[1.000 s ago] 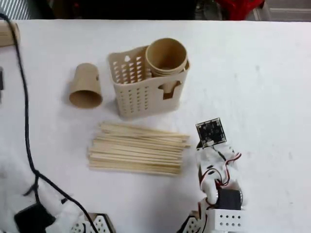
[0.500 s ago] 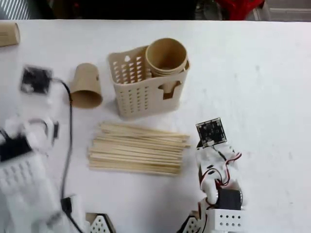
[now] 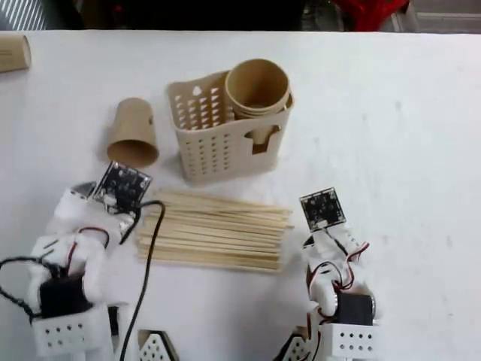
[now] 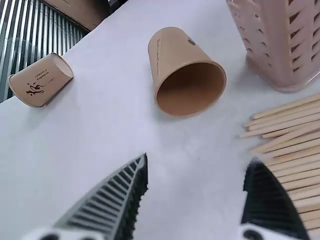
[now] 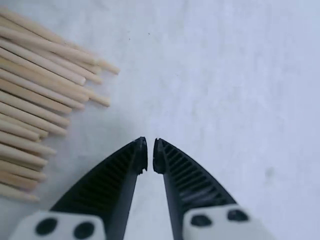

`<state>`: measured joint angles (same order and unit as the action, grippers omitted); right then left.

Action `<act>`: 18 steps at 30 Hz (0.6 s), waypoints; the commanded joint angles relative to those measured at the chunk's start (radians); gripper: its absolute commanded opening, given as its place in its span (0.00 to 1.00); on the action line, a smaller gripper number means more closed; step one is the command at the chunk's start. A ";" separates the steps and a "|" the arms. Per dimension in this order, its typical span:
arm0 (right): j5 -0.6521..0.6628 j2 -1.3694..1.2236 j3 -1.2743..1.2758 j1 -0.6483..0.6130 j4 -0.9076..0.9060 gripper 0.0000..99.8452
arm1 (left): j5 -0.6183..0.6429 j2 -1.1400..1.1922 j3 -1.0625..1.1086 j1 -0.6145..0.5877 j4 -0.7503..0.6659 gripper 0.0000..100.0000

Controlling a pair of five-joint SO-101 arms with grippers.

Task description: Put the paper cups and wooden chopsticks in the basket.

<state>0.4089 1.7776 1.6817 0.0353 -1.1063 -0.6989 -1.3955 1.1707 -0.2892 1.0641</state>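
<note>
White surface [image 3: 391,113], two arms at the near edge. Perforated beige basket [image 3: 225,147] stands upright mid-surface with stacked paper cups [image 3: 257,86] upright inside one end, rims above the basket wall. Loose paper cup [image 3: 134,134] lies on its side just beside the basket, not touching it, mouth facing the arms. Second paper cup [image 3: 13,53] lies on its side at the far corner, well apart from everything else. Wooden chopsticks [image 3: 214,229] lie in a flat loose bundle on the surface in front of the basket, between the two arms, none in the basket. Left gripper [image 4: 199,161] hangs low over bare surface near one end of the chopstick bundle, pointing toward the loose cup's mouth; fingers spread wide, released, nothing between them. Right gripper [image 5: 150,149] sits over bare surface just past the other end of the chopsticks; fingers clenched almost together, tips with only a thin slit, gripping nothing.
</note>
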 commanded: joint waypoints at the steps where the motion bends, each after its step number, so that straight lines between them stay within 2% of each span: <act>1: 0.009 0.004 0.009 0.025 -0.005 0.04 | -0.031 0.134 -0.061 -0.021 -0.132 0.32; 11: 0.009 0.004 0.009 0.022 -0.007 0.04 | -0.023 0.670 -0.230 -0.042 -0.431 0.32; 18: 0.009 0.001 0.009 0.024 -0.007 0.04 | -0.023 1.035 -0.457 -0.081 -0.537 0.32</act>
<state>0.4089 1.7776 1.6817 0.0460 -1.1078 -0.7188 -0.5301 0.8638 -0.3414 0.5930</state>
